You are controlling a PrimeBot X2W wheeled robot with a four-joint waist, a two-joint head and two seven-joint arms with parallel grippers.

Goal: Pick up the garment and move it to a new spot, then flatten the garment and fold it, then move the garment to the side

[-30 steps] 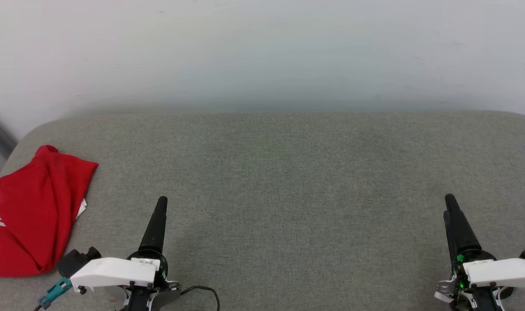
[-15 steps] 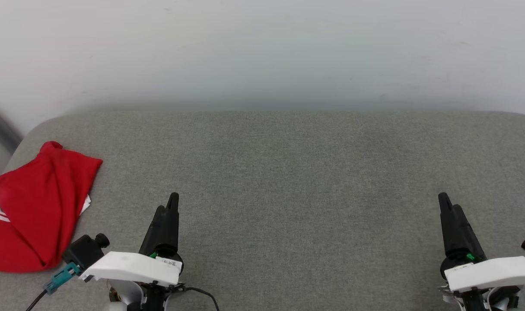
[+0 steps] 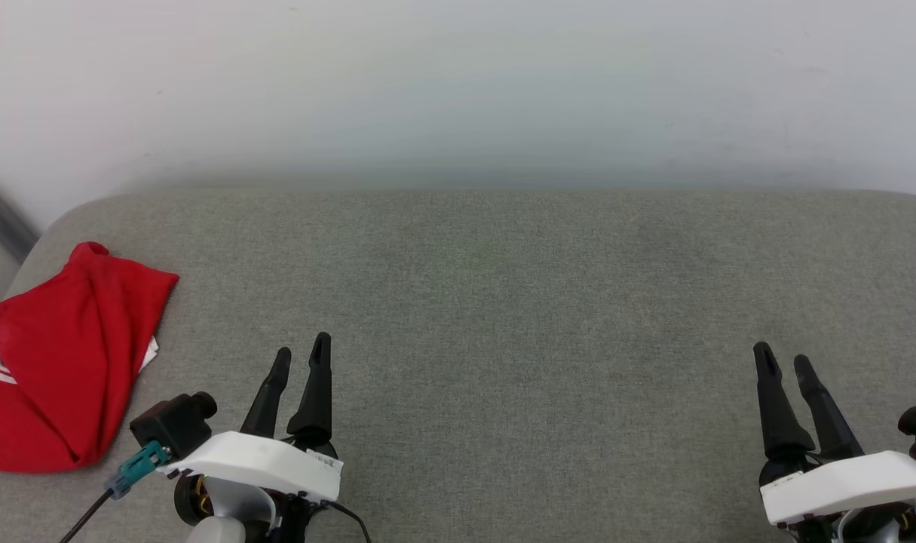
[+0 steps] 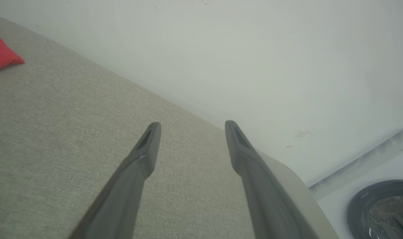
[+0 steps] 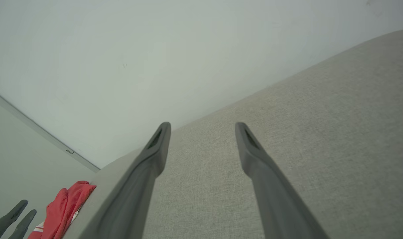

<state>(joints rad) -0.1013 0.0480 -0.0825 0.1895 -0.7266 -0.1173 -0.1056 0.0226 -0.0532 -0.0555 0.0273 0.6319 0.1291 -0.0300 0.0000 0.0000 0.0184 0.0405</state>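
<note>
The garment (image 3: 58,354) is a red bundle with a bit of white striped sleeve, lying crumpled at the left end of the grey cushioned surface (image 3: 503,302). A red corner of the garment (image 4: 0,54) shows at the far left of the left wrist view, and the garment (image 5: 63,207) appears again low left in the right wrist view. My left gripper (image 3: 301,354) hovers to the right of it, open and empty, a gap apart from the cloth. My right gripper (image 3: 782,358) stands open and empty near the right end. The left gripper (image 5: 17,212) also peeks in at the bottom left.
A pale wall (image 3: 458,90) rises directly behind the grey surface. In the left wrist view a white appliance with a dark round door (image 4: 383,209) stands beyond the surface's right end. A cable with a teal plug (image 3: 137,467) hangs off my left wrist.
Both wrists have rolled, so each gripper's two fingers now show side by side instead of one behind the other. The view shifted slightly; the garment lies as before.
</note>
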